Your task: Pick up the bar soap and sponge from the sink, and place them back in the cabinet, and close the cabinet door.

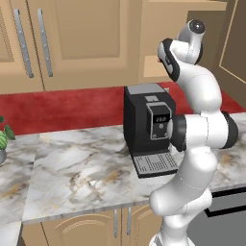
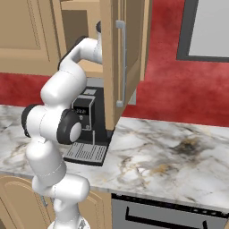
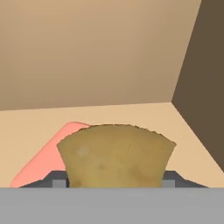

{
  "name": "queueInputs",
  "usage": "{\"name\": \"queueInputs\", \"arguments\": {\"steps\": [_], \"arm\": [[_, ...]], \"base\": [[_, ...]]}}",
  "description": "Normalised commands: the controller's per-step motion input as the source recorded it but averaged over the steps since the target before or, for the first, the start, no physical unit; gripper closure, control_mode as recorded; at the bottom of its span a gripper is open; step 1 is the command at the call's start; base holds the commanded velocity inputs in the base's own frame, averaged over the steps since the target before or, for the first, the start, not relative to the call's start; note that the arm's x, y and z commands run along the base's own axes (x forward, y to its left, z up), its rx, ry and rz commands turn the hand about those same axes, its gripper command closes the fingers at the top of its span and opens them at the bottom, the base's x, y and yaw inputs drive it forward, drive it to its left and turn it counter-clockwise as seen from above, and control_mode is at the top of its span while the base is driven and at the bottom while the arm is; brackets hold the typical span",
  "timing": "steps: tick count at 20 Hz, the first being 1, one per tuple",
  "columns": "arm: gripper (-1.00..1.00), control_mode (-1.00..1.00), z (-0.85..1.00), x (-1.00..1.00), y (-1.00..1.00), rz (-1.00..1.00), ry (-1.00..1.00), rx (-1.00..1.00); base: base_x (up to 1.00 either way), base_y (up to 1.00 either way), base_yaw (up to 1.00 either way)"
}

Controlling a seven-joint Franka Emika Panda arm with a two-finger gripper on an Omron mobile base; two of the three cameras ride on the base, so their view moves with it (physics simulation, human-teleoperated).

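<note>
Item: sponge (image 3: 114,155), yellow-brown, inside the cabinet (image 3: 87,52), resting low on its tan shelf, between the finger tips of the gripper (image 3: 114,183). Whether the gripper clasps it or has let go, I cannot tell.

Item: bar soap (image 3: 41,159), pink, on the same shelf, just beside and partly behind the sponge.

Item: cabinet door (image 2: 123,58), standing open above the marble surface (image 2: 165,156).

Step judged: setting down the sponge. Next: release fully, draw the arm out, swing the door shut.
</note>
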Motion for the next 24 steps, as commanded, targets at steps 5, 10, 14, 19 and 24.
{"name": "queueInputs", "arguments": {"steps": [5,10,14,19,24], "arm": [[-1.0,-1.0,-0.01,0.0,0.0,0.0,-0.01,0.0],[-1.0,-1.0,-0.03,0.0,0.0,0.0,-0.02,0.0],[-1.0,-1.0,0.0,-0.02,0.0,-0.01,-0.08,-0.01],[-1.0,-1.0,0.0,-0.14,0.0,-0.02,-0.13,-0.03],[-1.0,-1.0,0.0,-0.12,0.0,-0.03,-0.1,-0.05]], "base": [[0.0,0.0,0.0],[0.0,0.0,0.0],[0.0,0.0,0.0],[0.0,0.0,0.0],[0.0,0.0,0.0]]}}
